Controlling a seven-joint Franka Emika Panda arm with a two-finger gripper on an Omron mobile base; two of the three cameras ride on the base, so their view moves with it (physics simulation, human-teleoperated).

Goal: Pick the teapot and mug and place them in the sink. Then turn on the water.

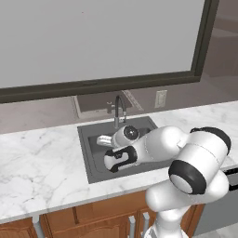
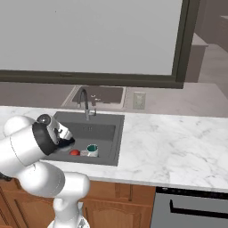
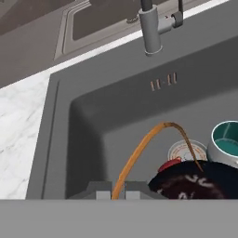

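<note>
Teapot [image 3: 186,179] and mug [image 3: 228,142] rest in the sink [image 3: 93,121], mug at the teapot's 2 o'clock. Gripper [image 3: 118,187] pinched closed on the teapot's arched handle.

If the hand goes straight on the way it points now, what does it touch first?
Probably the sink's dark inner wall. The hand points into the basin, its fingertips shut on the teapot's thin orange handle. The teapot and the mug lie to one side of that line. Depth is unclear.
</note>
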